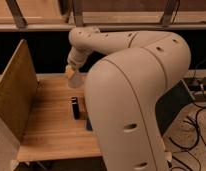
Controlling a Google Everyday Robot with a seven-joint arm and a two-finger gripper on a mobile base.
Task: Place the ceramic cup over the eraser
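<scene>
The eraser (pixel 75 107), a small black upright block, stands on the wooden table (pixel 46 125) near its middle. My gripper (pixel 71 71) hangs at the end of the arm above the table's far side, behind the eraser and slightly to its left. It is shut on a small cream object that looks like the ceramic cup (pixel 69 73), held well above the tabletop. The big white arm fills the right of the view and hides the table's right half.
A wooden board (pixel 16 95) stands upright along the table's left edge. A corner of a flat blue pad (pixel 88 124) shows just right of the eraser, under the arm. Cables (pixel 196 125) lie on the floor to the right.
</scene>
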